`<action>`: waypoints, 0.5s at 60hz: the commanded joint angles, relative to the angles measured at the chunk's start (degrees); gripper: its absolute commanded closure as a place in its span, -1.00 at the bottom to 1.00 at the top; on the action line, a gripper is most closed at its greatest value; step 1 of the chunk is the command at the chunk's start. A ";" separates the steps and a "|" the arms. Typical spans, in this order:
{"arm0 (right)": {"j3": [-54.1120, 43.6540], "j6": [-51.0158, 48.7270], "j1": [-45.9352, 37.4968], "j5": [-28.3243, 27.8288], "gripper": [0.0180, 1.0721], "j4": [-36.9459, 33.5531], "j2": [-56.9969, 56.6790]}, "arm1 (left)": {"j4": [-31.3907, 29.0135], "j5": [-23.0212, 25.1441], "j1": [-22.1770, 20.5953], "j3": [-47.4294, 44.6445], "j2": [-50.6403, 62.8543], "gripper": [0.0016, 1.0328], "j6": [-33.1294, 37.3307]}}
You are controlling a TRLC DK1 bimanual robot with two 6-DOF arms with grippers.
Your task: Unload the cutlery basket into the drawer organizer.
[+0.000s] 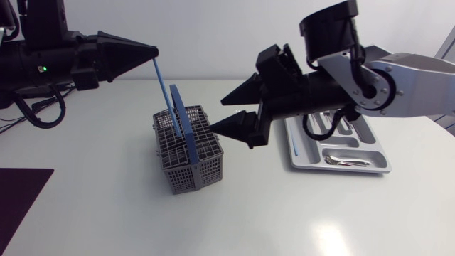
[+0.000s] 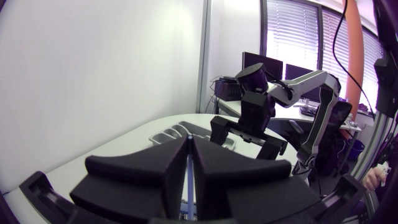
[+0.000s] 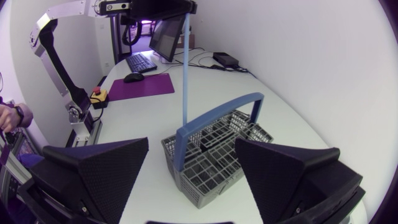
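Grey basket [image 1: 192, 174] with blue stick [image 1: 163, 89] clamped by left gripper [image 1: 155, 51], right gripper [image 1: 217, 114] apart, cutlery [image 1: 348, 161] in organizer [image 1: 302, 155]

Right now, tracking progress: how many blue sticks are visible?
2: one stick in the left gripper, above the basket; another stick in the organizer's slot nearest the basket. Others may hide inside.

Silver-grey right arm [image 1: 409, 85], black wedge-fingered tool [image 1: 218, 114]

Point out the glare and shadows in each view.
Head view: a bright glare patch on the table, only soft shadow around the basket. Right wrist view: even light, no glare. Left wrist view: the left gripper is dark, and the blue stick it pinches barely shows.
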 commanded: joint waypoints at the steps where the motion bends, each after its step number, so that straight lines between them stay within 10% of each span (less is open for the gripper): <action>1: 2.96 1.18 2.85 0.24 -0.90 0.95 3.19 | -0.93 1.10 -0.46 2.60 1.38 0.72 -0.80; 30: 12.54 1.89 7.86 2.70 -0.61 0.42 12.24 | -4.63 2.42 -0.37 4.62 2.26 0.72 -0.36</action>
